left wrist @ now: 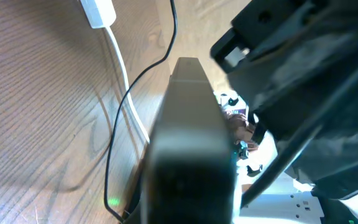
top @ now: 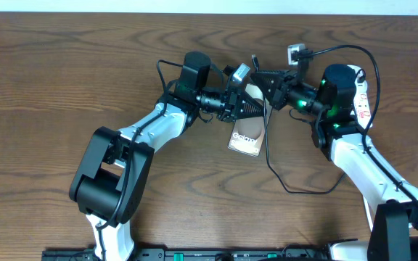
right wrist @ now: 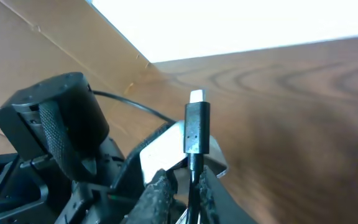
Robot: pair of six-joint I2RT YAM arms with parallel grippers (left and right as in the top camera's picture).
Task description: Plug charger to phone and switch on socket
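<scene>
Currently left (top: 242,103) grips phone (top: 247,138); right (right wrist: 182,186), charger (right wrist: 197,127).

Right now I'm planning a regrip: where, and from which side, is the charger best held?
Pinch the charger near the cable end of its black shell, from the right side like the right gripper; it lies about level, and the silver tip must stay free.

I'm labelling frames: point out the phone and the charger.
phone (top: 247,141): overhead view, on its lettered face.
charger (right wrist: 197,127): right wrist view, on the black connector body.
</scene>
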